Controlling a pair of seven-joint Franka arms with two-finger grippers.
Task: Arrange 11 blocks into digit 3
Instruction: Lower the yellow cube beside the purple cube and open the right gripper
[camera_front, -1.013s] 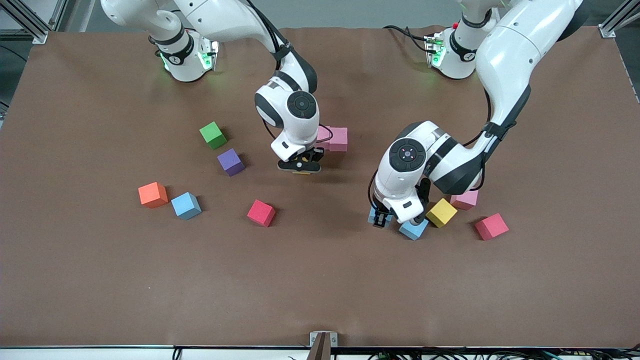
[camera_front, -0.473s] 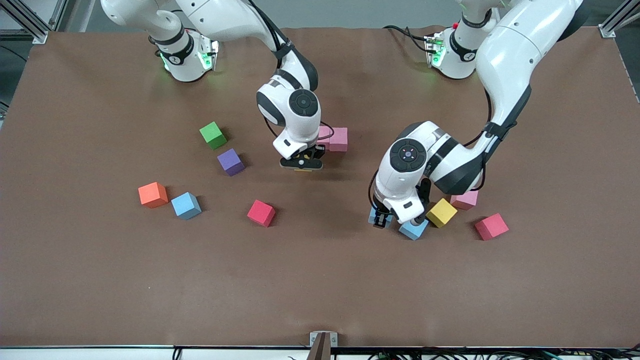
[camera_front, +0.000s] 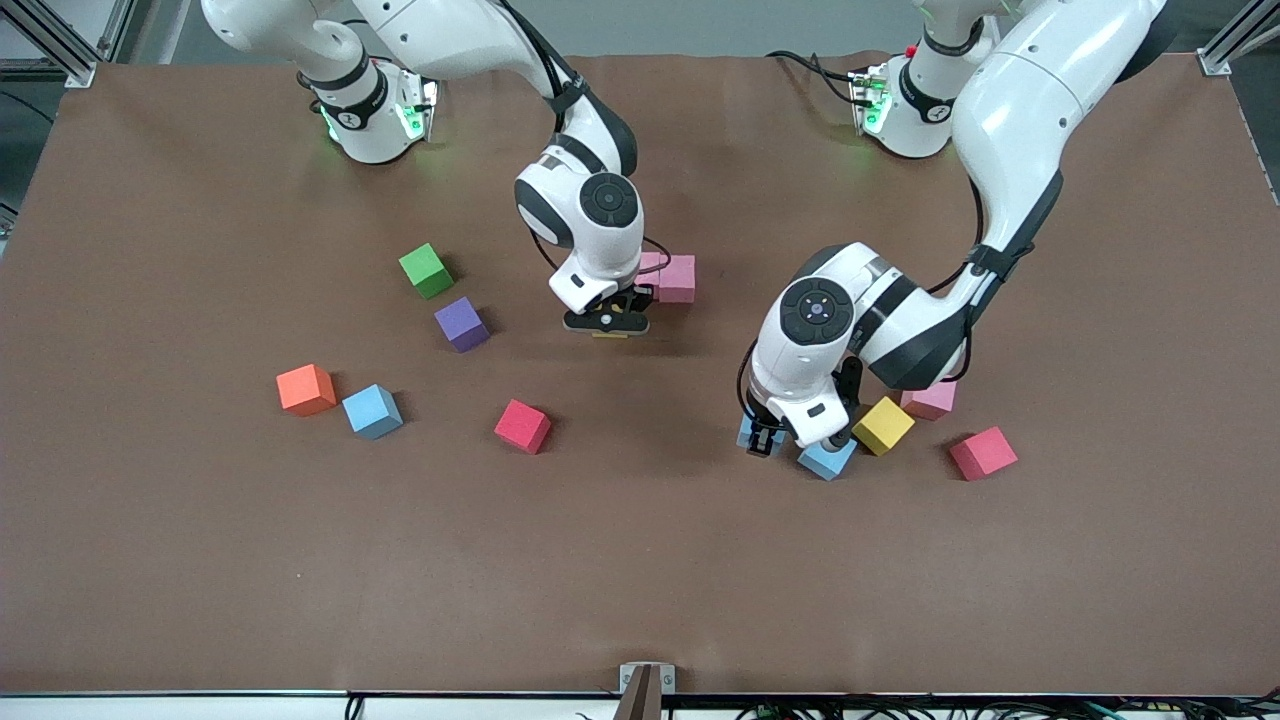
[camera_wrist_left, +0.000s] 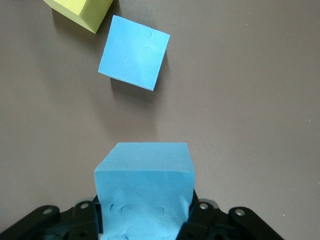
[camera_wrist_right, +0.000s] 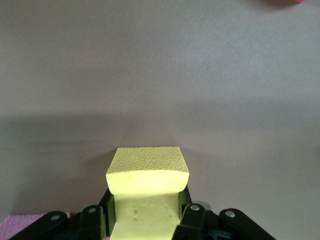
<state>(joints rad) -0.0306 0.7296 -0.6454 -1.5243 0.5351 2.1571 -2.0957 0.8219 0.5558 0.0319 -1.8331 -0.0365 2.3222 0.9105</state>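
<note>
Evidently, 1 soft, light yellow foam cube (camera_wrist_right: 147, 187) is clamped by the right gripper (camera_front: 605, 325) over the bench (camera_front: 640, 580); 1 dented light blue foam cube (camera_wrist_left: 144, 192) by the left gripper (camera_front: 765, 440). Flat side faces suit gripping.

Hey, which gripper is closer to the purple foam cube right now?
Right. The right gripper, shut on a yellow foam cube, is beside the purple foam cube. The left gripper, shut on a light blue foam cube, is toward the left arm's end.
</note>
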